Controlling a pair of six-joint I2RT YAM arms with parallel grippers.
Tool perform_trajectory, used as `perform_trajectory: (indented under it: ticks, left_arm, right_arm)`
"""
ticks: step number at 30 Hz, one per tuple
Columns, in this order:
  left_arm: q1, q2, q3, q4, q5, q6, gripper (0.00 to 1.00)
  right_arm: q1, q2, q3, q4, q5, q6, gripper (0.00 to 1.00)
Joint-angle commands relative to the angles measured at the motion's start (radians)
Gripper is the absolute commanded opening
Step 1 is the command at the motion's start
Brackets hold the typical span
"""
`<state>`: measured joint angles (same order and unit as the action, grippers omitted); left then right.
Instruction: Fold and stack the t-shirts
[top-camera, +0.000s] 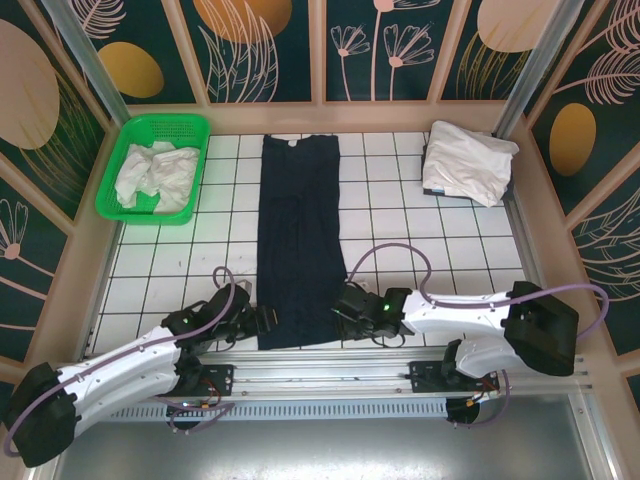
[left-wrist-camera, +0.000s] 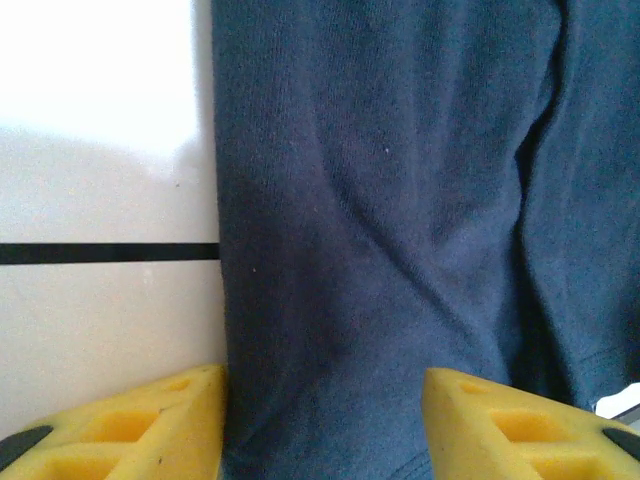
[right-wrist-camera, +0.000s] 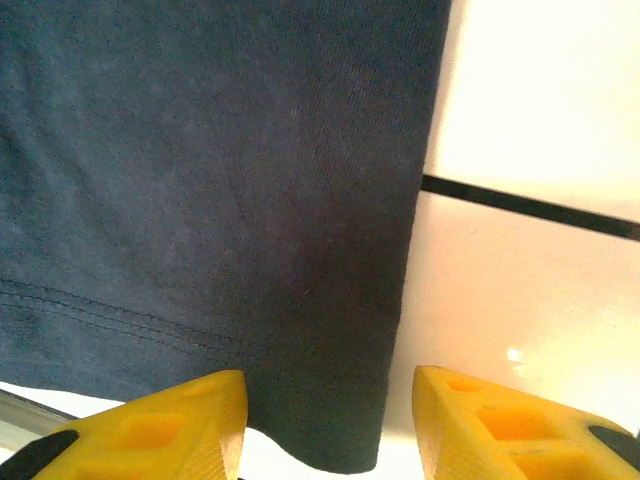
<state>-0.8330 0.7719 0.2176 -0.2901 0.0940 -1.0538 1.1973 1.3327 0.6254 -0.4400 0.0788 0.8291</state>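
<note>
Nearest the lens in the left wrist view, the left gripper (left-wrist-camera: 325, 425) is released, its yellow fingertips (left-wrist-camera: 130, 425) set wide apart at the bottom of the frame. The side edge of the navy t-shirt (left-wrist-camera: 400, 200) lies in the gap between them. In the right wrist view the right gripper (right-wrist-camera: 330, 425) is likewise released, fingertips (right-wrist-camera: 500, 420) apart. The stitched hem corner of the navy t-shirt (right-wrist-camera: 200, 150) sits between them.

From the top view, the navy t-shirt (top-camera: 298, 240) lies flat as a long narrow strip down the centre of the white tiled table (top-camera: 420, 240), neck end toward the top of the frame. The left gripper (top-camera: 262, 322) is at its lower left corner. The right gripper (top-camera: 345, 305) is at its lower right corner.

A folded white t-shirt (top-camera: 467, 162) rests at the upper right of the table, well apart from the navy one. At upper left stands a green basket (top-camera: 165, 119) holding crumpled white t-shirts (top-camera: 155, 172).
</note>
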Motion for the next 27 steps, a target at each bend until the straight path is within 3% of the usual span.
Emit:
perform_trajectory:
  ticks: [1,6,8,12,16,20,23,27]
  left_arm:
    - [-0.027,-0.002,-0.013,-0.106,0.06,-0.026,0.52]
    - [-0.05,0.061,-0.006,-0.101,0.065,-0.014,0.44]
    - [-0.053,0.083,0.004,-0.085,0.07,-0.008,0.36]
    - [-0.054,0.121,0.032,-0.087,0.085,0.024,0.33]
    - [-0.054,0.166,0.059,-0.096,0.085,0.051,0.17]
    - [-0.052,0.163,0.071,-0.022,0.079,-0.008,0.0]
    - [-0.053,0.109,0.095,0.011,0.066,-0.038,0.04]
    - [-0.054,0.09,0.193,-0.131,0.011,0.003,0.31]
  right_arm:
    - [-0.003,0.035,-0.01,0.046,-0.034,0.024,0.48]
    - [-0.004,0.081,0.019,0.06,-0.057,-0.002,0.47]
    - [-0.004,0.096,0.031,0.049,-0.054,-0.005,0.44]
    - [-0.018,0.099,0.031,0.044,-0.054,-0.011,0.37]
    - [-0.054,0.081,0.029,0.042,-0.048,-0.029,0.15]
    - [-0.097,0.029,0.025,0.027,-0.046,-0.046,0.06]
    - [-0.104,-0.015,0.015,0.039,-0.059,-0.055,0.04]
    - [-0.12,-0.045,0.025,0.015,-0.09,-0.045,0.02]
